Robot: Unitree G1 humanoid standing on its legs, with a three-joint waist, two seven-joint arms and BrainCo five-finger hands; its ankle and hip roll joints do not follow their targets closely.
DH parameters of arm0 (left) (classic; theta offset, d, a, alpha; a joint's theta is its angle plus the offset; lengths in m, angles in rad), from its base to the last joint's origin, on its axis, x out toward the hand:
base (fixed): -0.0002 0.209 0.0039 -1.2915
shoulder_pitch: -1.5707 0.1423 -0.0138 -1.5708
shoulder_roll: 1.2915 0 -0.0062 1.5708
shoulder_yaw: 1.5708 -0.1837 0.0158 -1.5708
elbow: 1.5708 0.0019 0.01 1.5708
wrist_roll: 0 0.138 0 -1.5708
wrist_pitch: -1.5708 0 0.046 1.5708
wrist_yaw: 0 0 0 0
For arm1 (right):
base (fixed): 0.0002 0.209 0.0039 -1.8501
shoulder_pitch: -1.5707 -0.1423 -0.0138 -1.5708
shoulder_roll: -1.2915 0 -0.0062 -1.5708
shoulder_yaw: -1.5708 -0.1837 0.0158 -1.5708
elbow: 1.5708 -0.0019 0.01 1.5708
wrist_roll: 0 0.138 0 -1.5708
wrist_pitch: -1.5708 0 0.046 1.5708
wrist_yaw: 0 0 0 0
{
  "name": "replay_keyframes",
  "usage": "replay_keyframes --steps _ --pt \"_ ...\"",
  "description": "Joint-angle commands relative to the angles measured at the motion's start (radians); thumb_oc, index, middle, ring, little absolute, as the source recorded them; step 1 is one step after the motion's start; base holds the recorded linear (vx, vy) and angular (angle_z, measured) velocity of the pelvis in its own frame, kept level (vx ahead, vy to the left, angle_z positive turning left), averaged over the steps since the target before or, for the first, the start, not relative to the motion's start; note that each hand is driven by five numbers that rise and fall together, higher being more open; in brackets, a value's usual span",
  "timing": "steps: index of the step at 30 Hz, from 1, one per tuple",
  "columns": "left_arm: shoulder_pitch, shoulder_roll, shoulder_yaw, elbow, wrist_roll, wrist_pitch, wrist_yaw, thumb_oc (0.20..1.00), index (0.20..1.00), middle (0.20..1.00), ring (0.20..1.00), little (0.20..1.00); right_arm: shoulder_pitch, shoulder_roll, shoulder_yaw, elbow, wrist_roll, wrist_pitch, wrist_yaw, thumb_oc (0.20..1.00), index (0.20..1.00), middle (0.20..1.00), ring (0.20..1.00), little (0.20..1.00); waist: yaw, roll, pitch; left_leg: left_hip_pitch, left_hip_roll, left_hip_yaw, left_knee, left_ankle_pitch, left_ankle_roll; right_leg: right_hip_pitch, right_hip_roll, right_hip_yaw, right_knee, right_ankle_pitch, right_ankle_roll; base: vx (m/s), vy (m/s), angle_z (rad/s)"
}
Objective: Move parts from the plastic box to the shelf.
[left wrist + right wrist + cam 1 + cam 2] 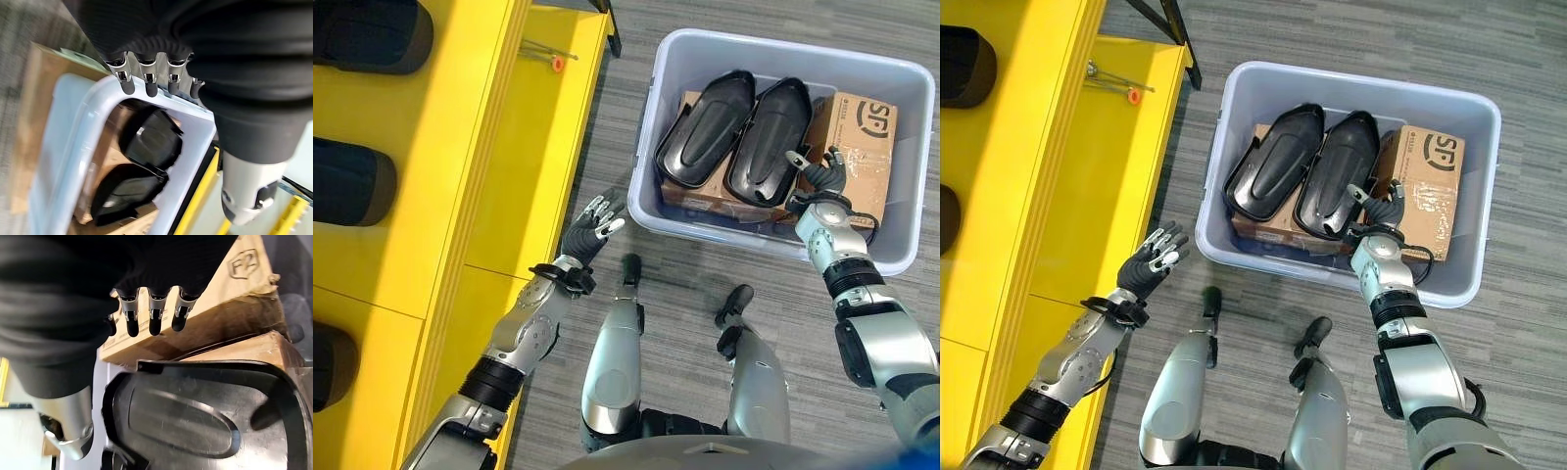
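Black parts [717, 127] [768, 139], two moulded shells, lie side by side on cardboard cartons [858, 147] inside the pale plastic box [773, 61] on the right; nothing is lifted yet. The right hand [819, 174] hangs over the box's near side, just above the right shell's near end, fingers loosely spread and holding nothing. The left hand [593, 227] waits between the box and the yellow shelf [509, 157] on the left, fingers relaxed, empty. I judge the step to be the reach for a part: next the right hand must drop, curl round the shell's rim and lift it clear of the box wall before swinging left to the shelf
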State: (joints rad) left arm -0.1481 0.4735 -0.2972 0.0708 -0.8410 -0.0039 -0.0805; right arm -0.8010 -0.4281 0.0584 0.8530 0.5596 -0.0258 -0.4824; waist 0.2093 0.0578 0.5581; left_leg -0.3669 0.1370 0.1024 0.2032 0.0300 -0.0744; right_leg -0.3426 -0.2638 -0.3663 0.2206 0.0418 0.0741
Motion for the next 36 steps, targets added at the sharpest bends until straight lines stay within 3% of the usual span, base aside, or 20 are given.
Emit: replay_keyframes --steps 1,6,16,22,25,31,36 --pt "0.021 0.010 -0.032 -0.081 0.069 -0.020 -0.032 1.000 1.000 1.000 1.000 1.000 -0.062 -0.091 -0.001 -0.037 0.031 -0.036 -0.039 1.000 1.000 1.000 1.000 1.000 -0.004 0.051 -0.038 -0.037 -0.041 0.015 0.027 -0.028 0.035 -0.028 0.005 0.034 0.123 -0.093 0.033 -0.04 0.067 0.00" --pt "0.036 0.010 -0.036 -0.065 0.017 -0.070 -0.025 1.000 1.000 1.000 1.000 1.000 -0.048 -0.091 0.013 -0.036 -0.033 -0.003 0.007 1.000 1.000 1.000 1.000 1.000 -0.015 0.070 -0.038 -0.067 -0.038 0.032 0.031 -0.022 0.038 -0.079 0.002 0.046 0.148 -0.095 0.028 -0.03 0.077 -0.08" --pt "0.036 0.007 -0.036 -0.039 0.002 -0.062 -0.028 1.000 1.000 1.000 1.000 1.000 -0.118 -0.110 0.067 0.054 -0.134 0.007 0.005 1.000 1.000 1.000 1.000 1.000 0.001 0.079 -0.038 -0.106 -0.040 0.027 0.056 -0.040 0.028 -0.124 -0.019 0.044 0.193 -0.120 0.036 0.00 -0.003 0.00" --pt "0.044 0.005 -0.039 -0.026 0.010 -0.068 -0.057 1.000 1.000 1.000 1.000 1.000 -0.159 -0.135 0.126 0.074 -0.336 0.008 -0.012 1.000 1.000 1.000 1.000 1.000 0.008 0.083 -0.038 -0.145 -0.043 0.025 0.074 -0.041 0.030 -0.164 -0.026 0.045 0.213 -0.119 0.035 -0.02 0.005 0.01" --pt "0.049 0.002 -0.044 -0.017 0.003 -0.094 -0.058 1.000 1.000 1.000 1.000 1.000 -0.167 -0.160 0.190 0.065 -0.583 0.022 -0.139 1.000 1.000 1.000 1.000 1.000 0.007 0.085 -0.038 -0.156 -0.048 0.026 0.074 -0.040 0.033 -0.175 -0.025 0.048 0.212 -0.114 0.037 -0.02 0.026 0.00" --pt "0.049 -0.002 -0.066 0.003 -0.003 -0.136 -0.059 1.000 1.000 1.000 1.000 1.000 -0.163 -0.175 0.268 0.006 -0.822 -0.012 -0.272 1.000 1.000 1.000 1.000 1.000 0.001 0.090 -0.038 -0.163 -0.049 0.031 0.073 -0.039 0.037 -0.183 -0.028 0.049 0.203 -0.103 0.044 -0.02 0.031 0.00" --pt "0.041 -0.013 -0.076 0.019 -0.002 -0.148 -0.058 1.000 1.000 1.000 1.000 1.000 -0.152 -0.167 0.311 -0.017 -0.778 0.024 -0.286 1.000 1.000 1.000 1.000 1.000 -0.004 0.091 -0.038 -0.169 -0.050 0.034 0.075 -0.041 0.038 -0.188 -0.030 0.054 0.197 -0.098 0.046 0.00 0.000 0.00"
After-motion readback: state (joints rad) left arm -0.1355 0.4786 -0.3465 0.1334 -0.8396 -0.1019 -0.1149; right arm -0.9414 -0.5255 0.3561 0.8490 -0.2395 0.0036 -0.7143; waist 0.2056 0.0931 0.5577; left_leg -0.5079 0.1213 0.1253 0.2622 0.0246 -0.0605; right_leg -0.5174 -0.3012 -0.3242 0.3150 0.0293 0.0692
